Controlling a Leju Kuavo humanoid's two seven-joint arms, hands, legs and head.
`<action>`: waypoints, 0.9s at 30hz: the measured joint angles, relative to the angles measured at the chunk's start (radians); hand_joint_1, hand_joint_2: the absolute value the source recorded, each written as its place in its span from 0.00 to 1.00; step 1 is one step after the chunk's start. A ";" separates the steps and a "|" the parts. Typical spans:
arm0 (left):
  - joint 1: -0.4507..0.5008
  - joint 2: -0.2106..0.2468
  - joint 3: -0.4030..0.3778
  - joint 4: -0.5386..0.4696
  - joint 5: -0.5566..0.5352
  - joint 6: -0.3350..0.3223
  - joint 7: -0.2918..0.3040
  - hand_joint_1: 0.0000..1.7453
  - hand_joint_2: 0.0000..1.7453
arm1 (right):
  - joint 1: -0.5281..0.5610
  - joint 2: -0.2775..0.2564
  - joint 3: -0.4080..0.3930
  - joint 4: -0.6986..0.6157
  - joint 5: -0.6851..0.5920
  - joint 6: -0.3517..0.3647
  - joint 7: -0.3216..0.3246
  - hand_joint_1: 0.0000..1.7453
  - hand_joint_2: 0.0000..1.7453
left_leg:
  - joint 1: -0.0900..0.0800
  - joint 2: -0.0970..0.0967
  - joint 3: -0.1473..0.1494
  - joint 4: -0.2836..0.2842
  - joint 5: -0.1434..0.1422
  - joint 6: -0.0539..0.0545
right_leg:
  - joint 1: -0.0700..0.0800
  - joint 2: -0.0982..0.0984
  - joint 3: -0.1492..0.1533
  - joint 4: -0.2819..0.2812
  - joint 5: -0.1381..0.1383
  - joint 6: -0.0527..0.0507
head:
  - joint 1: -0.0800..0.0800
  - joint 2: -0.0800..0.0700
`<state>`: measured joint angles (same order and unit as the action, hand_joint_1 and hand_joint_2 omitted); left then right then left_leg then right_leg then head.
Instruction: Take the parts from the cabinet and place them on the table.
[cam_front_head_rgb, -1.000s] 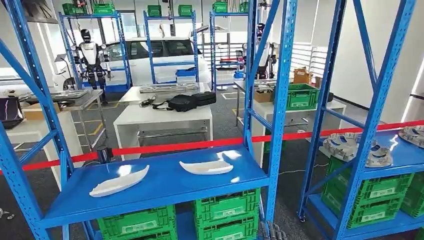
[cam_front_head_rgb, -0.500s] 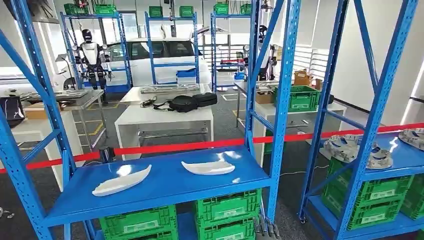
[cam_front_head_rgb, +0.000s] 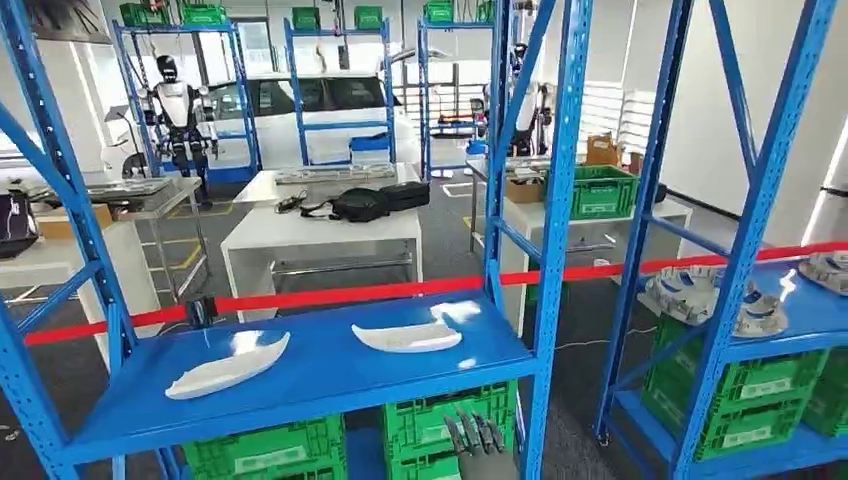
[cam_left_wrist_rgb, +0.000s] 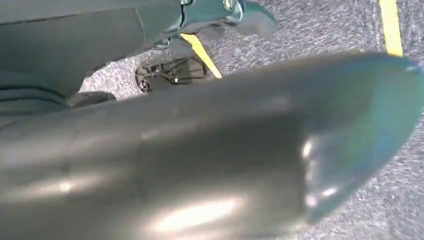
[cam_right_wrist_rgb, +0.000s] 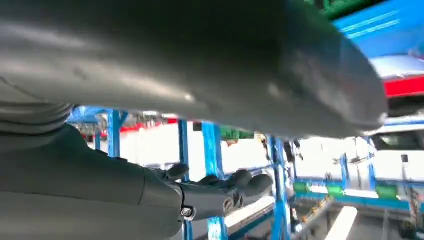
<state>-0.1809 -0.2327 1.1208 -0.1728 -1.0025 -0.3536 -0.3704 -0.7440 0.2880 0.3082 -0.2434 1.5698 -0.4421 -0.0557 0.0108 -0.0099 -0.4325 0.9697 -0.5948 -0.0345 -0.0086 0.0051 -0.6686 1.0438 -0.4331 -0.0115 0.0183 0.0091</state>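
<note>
A bright workshop hall stretches away, with a white car parked at the far side and a white surface in the middle distance carrying a black bag. In front stands a blue rack, its blue shelf crossing the near view, with a red tape running behind it. Green crates sit under the shelf. Two white parts lie on the shelf: the left part nearer the left post, the right part toward the middle. The right robot hand is at the near edge, below the shelf's front lip and in front of the crates, its fingers spread and holding nothing. The right part lies beyond and above it, slightly left, well apart. The left robot hand's state cannot be told.
</note>
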 joint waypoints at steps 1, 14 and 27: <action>-0.003 0.000 0.000 -0.001 0.000 0.000 0.001 0.00 0.00 | -0.004 0.002 0.008 -0.001 -0.001 0.000 -0.001 0.00 0.00 | 0.001 0.002 0.013 -0.006 -0.008 -0.006 | -0.003 0.002 0.009 0.000 -0.007 -0.009 | 0.001 0.000; 0.004 0.006 0.000 -0.001 -0.002 -0.005 0.000 0.00 0.00 | 0.004 0.026 0.028 -0.005 -0.032 -0.004 -0.017 0.00 0.00 | -0.016 0.008 -0.180 0.049 0.153 0.019 | -0.006 0.009 0.179 -0.035 -0.138 -0.002 | -0.005 0.000; 0.009 0.004 0.003 -0.002 0.010 -0.006 0.002 0.00 0.00 | 0.026 0.024 0.033 -0.004 -0.034 -0.005 -0.031 0.00 0.00 | -0.007 -0.004 0.019 0.001 0.008 0.034 | -0.008 -0.006 -0.057 0.015 0.043 0.025 | 0.003 0.000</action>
<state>-0.1723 -0.2289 1.1242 -0.1743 -0.9922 -0.3597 -0.3689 -0.7183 0.3117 0.3414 -0.2476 1.5354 -0.4471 -0.0866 0.0039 -0.0144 -0.4133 0.9703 -0.5870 -0.0005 -0.0168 -0.0005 -0.7252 1.0584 -0.3898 0.0138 0.0213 0.0095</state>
